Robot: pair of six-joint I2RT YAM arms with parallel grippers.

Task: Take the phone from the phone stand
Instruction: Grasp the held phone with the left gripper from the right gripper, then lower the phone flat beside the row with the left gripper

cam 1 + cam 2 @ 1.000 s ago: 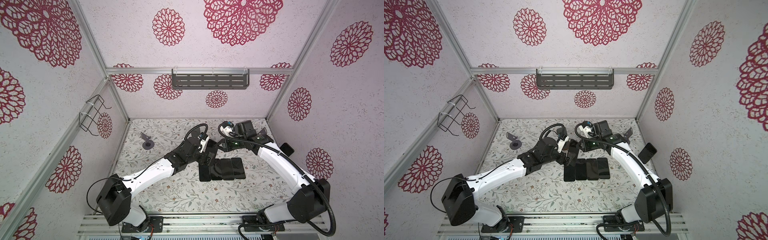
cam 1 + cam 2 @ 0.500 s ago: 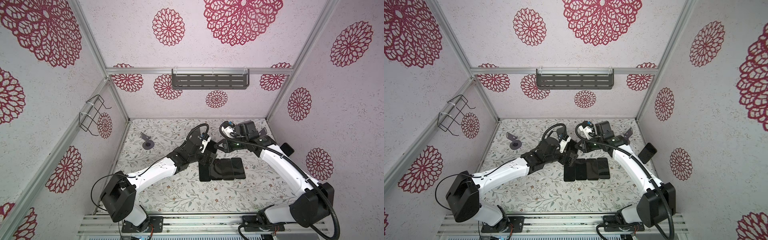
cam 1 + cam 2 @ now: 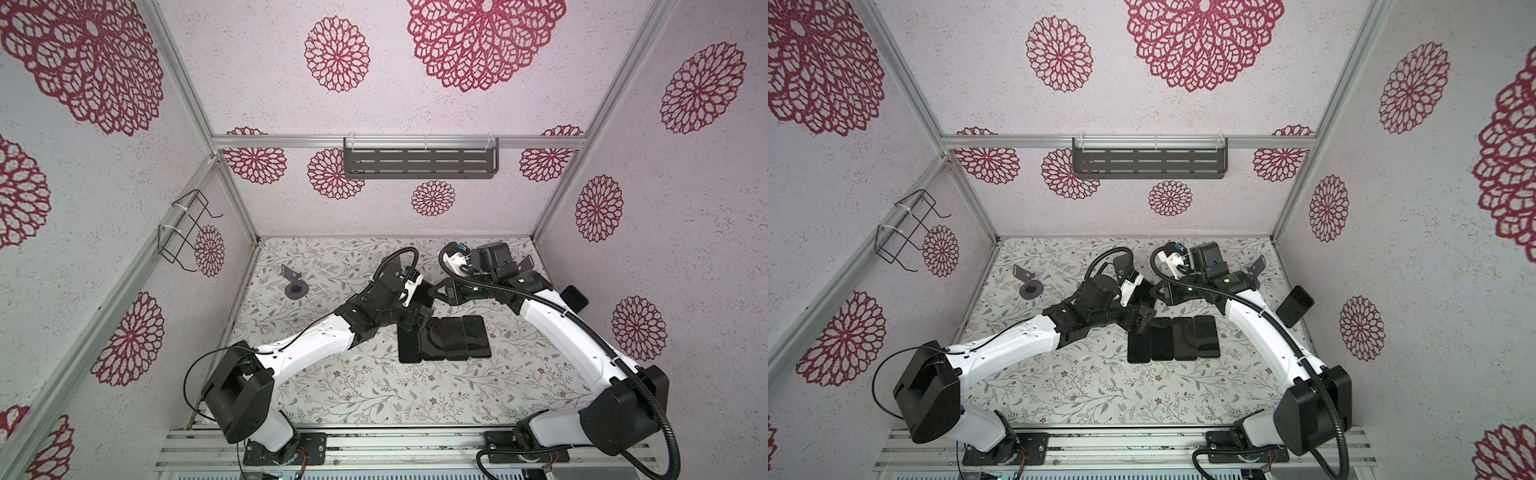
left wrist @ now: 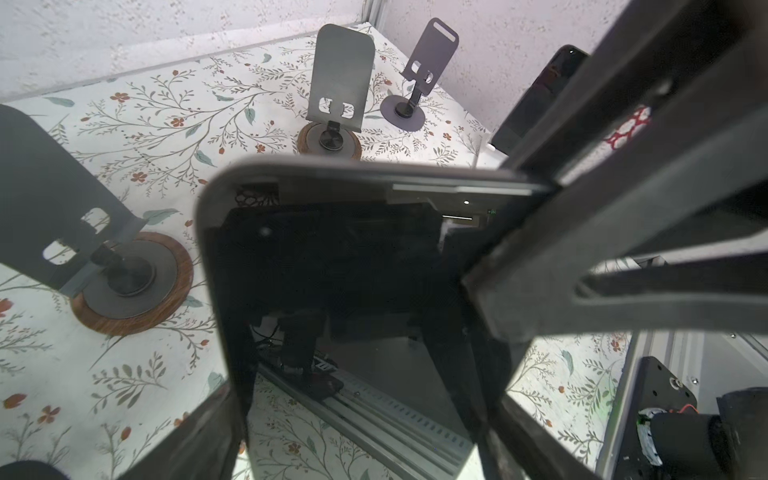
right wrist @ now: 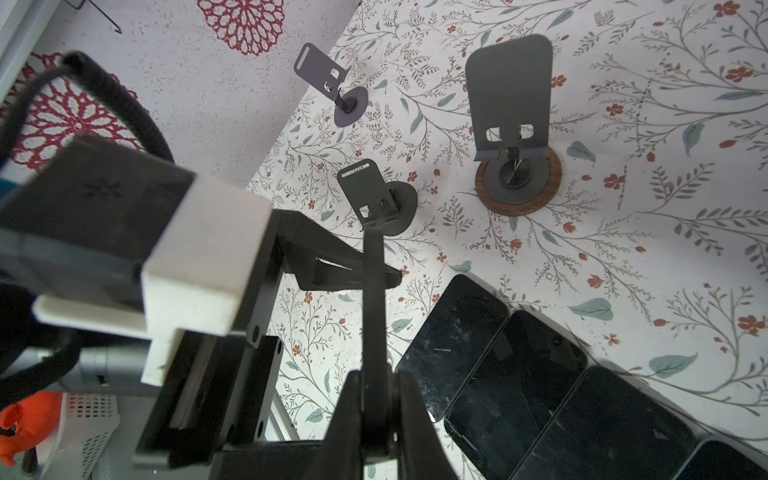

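A black phone (image 4: 353, 270) hangs in the air between my two grippers, clear of any phone stand; in a top view it is the dark slab (image 3: 424, 296) over the mat's middle. My right gripper (image 5: 376, 386) is shut on one edge of it, and that edge shows as a thin upright strip (image 5: 374, 299). The left gripper (image 4: 363, 395) straddles the phone's width, a finger against each long side. Its fingers (image 3: 419, 318) sit just left of the right gripper (image 3: 438, 291). Empty phone stands (image 5: 515, 166) (image 5: 374, 199) stand behind the grippers.
Several black phones (image 3: 444, 338) lie flat side by side in front of the grippers. Another phone (image 3: 573, 297) leans on a stand by the right wall. More empty stands are at the back left (image 3: 293, 282) and back right (image 3: 525, 264). A grey shelf (image 3: 419, 162) hangs on the back wall.
The left arm has reached right and back to the phone held by the right gripper, and its jaws have come in round the phone's sides. The right arm has hardly moved.
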